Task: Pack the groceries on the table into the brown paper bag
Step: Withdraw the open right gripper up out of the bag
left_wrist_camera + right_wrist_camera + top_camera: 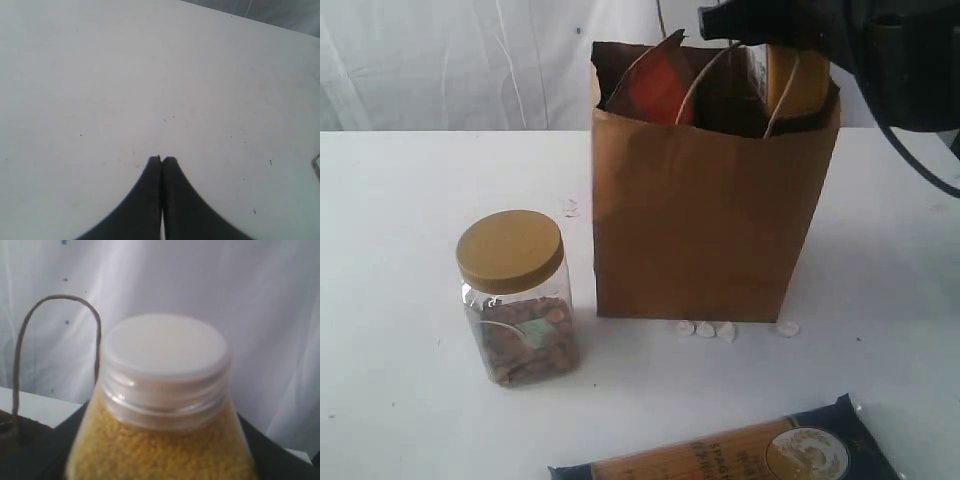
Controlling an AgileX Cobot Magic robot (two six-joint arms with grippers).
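The yellow white-capped bottle hangs at the mouth of the brown paper bag, cap above the rim, beside the orange-brown pouch inside; your right gripper looks clamped on its body below the shoulder. Reckon it stiff, smooth plastic, full of fine grain and fairly heavy; a grip on the body is sounder than one on the cap. Mind the paper handle loop just beside it; it could snag. On the table, the clear jar with tan lid stands left of the bag; rigid, slippery, best taken under the lid. The long dark-blue-and-tan packet lies flat, probably brittle. Your left gripper has its jaws together over bare tabletop.
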